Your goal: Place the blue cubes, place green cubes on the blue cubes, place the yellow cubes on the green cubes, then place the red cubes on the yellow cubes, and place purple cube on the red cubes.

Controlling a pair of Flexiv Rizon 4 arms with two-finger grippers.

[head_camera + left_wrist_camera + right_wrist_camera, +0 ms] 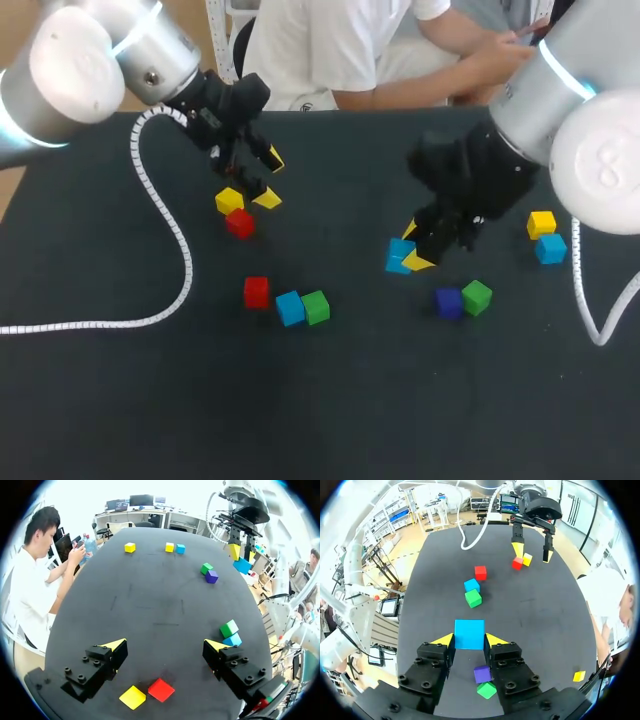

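Clamping blue cube (pixel 469 634) squarely, right fingers (pixel 495 640), left fingers (pixel 116 645) apart over yellow cube (pixel 132 697)

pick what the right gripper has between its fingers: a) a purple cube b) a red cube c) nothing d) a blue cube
d, in the right wrist view the right gripper has a blue cube between its two yellow tips, with one finger touching it on each side.
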